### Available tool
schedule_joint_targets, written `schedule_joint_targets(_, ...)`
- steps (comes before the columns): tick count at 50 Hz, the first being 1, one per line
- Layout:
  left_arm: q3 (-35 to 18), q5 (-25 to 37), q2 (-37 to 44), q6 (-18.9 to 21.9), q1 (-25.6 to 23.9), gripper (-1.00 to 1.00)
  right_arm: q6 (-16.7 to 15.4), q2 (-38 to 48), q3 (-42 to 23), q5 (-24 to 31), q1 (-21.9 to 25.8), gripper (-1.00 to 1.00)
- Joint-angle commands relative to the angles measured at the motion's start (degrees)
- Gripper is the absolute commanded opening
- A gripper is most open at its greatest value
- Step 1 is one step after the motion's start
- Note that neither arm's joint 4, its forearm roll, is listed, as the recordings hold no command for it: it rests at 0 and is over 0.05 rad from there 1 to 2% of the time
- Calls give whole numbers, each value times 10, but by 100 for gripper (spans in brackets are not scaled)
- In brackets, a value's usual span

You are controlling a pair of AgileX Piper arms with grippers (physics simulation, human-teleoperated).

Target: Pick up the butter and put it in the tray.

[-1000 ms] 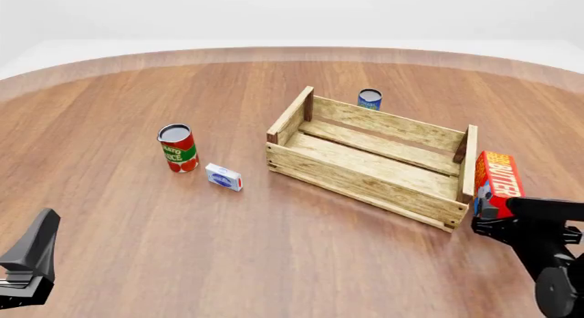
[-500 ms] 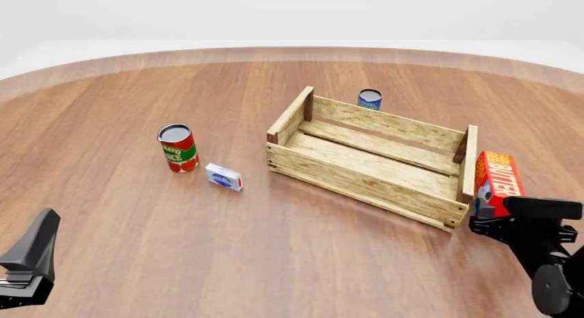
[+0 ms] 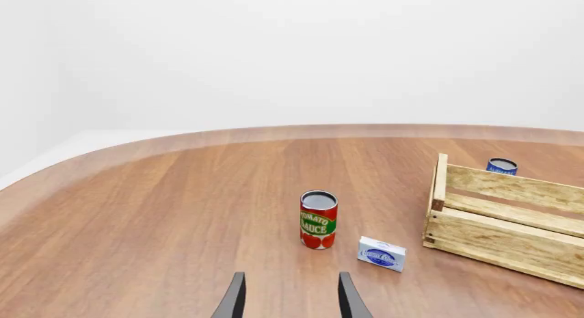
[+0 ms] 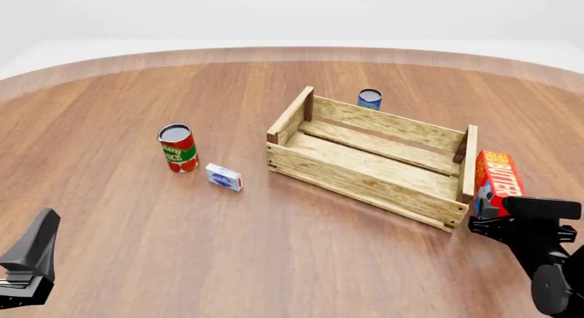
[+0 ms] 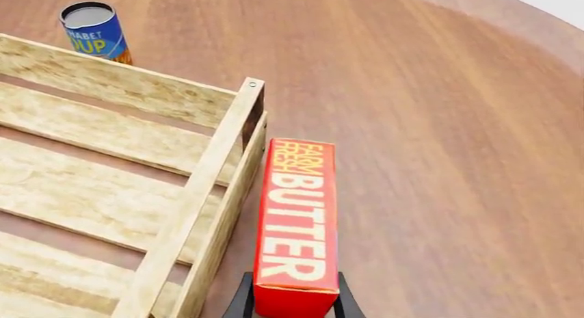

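Red butter point(image 4: 497, 182) carton stands on the table at three o'clock of the tray point(image 4: 365, 169), just beside its end wall. Right gripper point(image 5: 291, 301) fingers bracket its near end, seemingly clamped. Likely light, stiff cardboard; hold the long flat sides. Left gripper point(image 3: 290, 301) jaws stand apart.

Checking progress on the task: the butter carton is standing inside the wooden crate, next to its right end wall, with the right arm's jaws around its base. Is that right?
Not quite. The butter carton stands outside the wooden crate, on the table beside its right end wall; the right wrist view shows it. The right gripper does have its jaws either side of the carton's base.
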Motion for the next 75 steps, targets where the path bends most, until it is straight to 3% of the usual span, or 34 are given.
schedule_joint_targets(1,0,0,0,0,0,100,13,-4,0,0,-4,-100)
schedule_joint_targets(26,0,0,0,0,0,100,17,-115,43,1,-18,-100)
schedule_joint_targets(42,0,0,0,0,0,100,16,-279,49,119,-8,-100)
schedule_joint_targets(53,0,0,0,0,0,100,10,-398,35,240,10,-100)
schedule_joint_targets(75,0,0,0,0,0,100,-9,-528,-9,393,40,-100)
